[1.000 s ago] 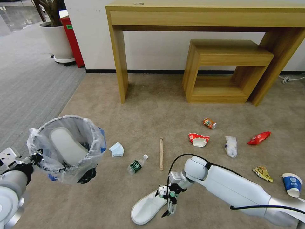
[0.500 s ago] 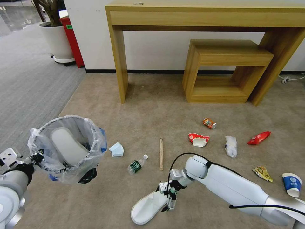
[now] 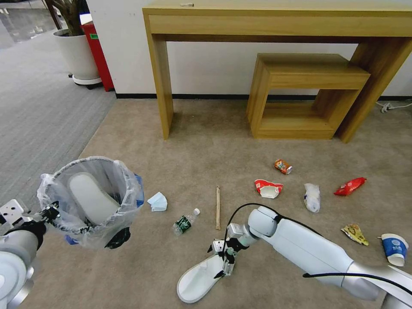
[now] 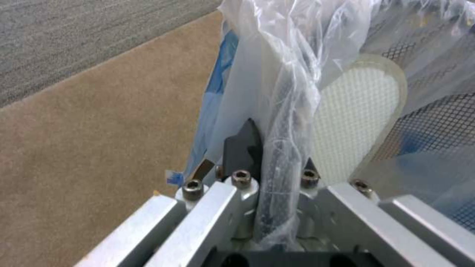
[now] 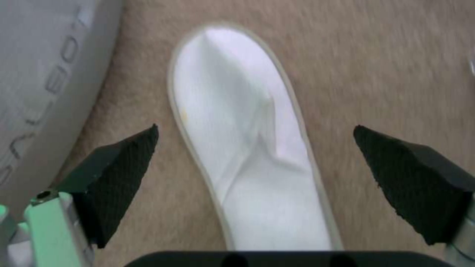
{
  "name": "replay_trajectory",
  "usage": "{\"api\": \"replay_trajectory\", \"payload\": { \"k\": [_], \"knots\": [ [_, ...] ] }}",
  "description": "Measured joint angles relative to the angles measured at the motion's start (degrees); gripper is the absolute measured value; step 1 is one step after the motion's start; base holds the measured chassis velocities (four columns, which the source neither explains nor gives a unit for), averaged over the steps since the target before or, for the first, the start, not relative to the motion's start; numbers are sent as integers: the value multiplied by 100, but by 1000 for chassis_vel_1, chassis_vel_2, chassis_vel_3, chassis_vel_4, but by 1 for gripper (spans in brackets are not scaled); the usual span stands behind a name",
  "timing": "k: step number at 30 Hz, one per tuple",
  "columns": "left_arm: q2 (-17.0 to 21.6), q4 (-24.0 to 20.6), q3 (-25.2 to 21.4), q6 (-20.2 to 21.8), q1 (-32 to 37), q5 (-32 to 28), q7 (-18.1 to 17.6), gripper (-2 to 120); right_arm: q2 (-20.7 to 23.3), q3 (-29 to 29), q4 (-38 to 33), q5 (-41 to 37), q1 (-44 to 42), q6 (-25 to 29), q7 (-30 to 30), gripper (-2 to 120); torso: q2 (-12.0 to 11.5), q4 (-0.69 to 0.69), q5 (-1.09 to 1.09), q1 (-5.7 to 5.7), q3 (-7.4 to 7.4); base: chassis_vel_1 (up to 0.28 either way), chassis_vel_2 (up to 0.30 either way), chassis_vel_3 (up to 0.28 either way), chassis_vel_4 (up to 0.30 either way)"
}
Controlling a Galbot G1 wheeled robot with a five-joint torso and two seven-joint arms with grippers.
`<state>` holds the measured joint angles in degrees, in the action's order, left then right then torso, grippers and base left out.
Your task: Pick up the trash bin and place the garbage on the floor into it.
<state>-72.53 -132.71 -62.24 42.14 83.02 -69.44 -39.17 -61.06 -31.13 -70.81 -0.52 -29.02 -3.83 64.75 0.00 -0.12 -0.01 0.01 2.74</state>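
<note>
Spreading across the room, the beige floor (image 3: 206, 141) is carrying everything; the wooden desk (image 3: 274, 25) is standing at its far edge against the wall, with a smaller wooden stand (image 3: 307, 94) tucked under it.

The trash bin (image 3: 92, 201) is hanging off the carpet, well to the left of the desk's left leg and nearer the robot. Its crinkly liner bag is flaring over the rim, and one white slipper (image 3: 90, 197) is leaning inside it. The left gripper (image 3: 50, 212) is clamping the bin's rim with the bag pinched in; in the left wrist view the rim (image 4: 282, 155) is sitting squeezed between the fingers.

The second slipper (image 3: 199, 279) is lying flat on the carpet, to the right of the bin. The right gripper (image 3: 226, 267) is poised at its far end, fingers spread wide; in the right wrist view the two black pads (image 5: 124, 178) are flanking the slipper (image 5: 247, 148) without touching it.

Between bin and slipper, a pale-blue mask (image 3: 158, 201), a green-labelled bottle (image 3: 185, 222) and a wooden stick (image 3: 218, 207) are lying. Farther right of the slipper, a crushed red cup (image 3: 268, 189), a can (image 3: 283, 166), a white crumpled piece (image 3: 312, 197), a red wrapper (image 3: 350, 186), a yellow wrapper (image 3: 355, 234) and a blue-white cup (image 3: 394, 249) are lying scattered.
</note>
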Motion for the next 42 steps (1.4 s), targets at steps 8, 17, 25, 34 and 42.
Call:
{"api": "replay_trajectory", "payload": {
  "k": [8, 17, 25, 34, 42],
  "knots": [
    [-8, -42, -22, 0, 33, 25, 1, 1, -332, -8, 238, 54, 6, 237, 44, 100, 0, 1, 0, 0, 0, 0, 0, 0, 0],
    [-43, -121, -42, 0, 72, 40, 2, 1, -548, -69, 424, 242, -126, 137, -134, 100, 0, 1, 0, 0, 0, 0, 0, 0, 0],
    [-70, -126, -41, 0, 75, 42, 2, 1, -598, -50, 585, 306, -196, 136, -199, 100, 0, 0, 1, 0, 0, 0, 0, 0, 0],
    [-79, -144, -42, 0, 62, 59, -7, 1, -632, -46, 662, 406, -248, 147, -168, 88, 0, 1, 1, 0, 0, 0, 0, 0, 0],
    [-76, -167, -68, 0, 77, 53, -10, 1, -602, -23, 680, 450, -288, 151, -157, 58, 0, 0, 1, 0, 0, 0, 0, 0, 0]
  ]
}}
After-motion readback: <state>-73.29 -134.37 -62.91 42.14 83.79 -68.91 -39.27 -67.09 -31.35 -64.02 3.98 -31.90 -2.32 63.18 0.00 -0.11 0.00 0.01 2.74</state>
